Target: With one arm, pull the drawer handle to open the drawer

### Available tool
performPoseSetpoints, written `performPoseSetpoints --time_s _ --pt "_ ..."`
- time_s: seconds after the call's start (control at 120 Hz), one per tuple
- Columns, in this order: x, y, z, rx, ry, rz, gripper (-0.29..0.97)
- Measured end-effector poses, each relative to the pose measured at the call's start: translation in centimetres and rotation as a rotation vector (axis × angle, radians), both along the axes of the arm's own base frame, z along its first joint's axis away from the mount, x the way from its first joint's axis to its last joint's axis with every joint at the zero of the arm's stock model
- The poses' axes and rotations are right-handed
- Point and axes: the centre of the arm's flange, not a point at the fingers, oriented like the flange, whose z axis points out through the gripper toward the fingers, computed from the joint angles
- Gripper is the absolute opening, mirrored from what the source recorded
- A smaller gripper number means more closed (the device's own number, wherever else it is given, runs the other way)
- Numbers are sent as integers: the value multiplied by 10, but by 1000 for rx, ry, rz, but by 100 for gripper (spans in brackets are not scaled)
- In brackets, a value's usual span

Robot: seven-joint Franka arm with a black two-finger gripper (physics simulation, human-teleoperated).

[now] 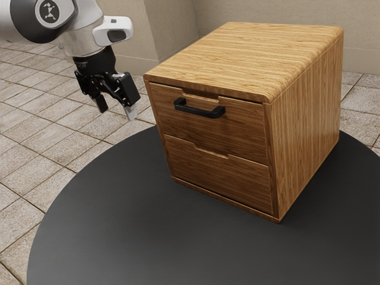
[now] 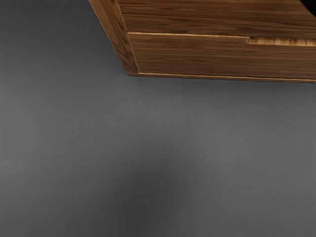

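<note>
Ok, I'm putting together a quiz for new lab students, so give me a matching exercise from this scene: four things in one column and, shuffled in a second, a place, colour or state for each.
Things
1. handle
2. table
3. fingers
4. lower drawer

Descriptions
A. round and dark, carrying the cabinet
B. black, on the upper drawer
C. flush with the front, no handle
D. open, in the air, apart from the cabinet

Pairs: 1-B, 2-A, 3-D, 4-C

No legible text; white emblem (image 1: 47, 11) on arm (image 1: 80, 29) joint.
</note>
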Motion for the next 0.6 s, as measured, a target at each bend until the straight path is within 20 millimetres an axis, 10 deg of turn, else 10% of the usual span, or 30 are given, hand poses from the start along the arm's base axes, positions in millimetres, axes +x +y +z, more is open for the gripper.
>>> performPoseSetpoints --time_s 0.233,0.392,0.6 --pt "-5 20 3 -43 -12 36 68" --pt "-67 -12 122 8 -222 -8 68" --pt "-77 -67 135 16 -222 -112 68"
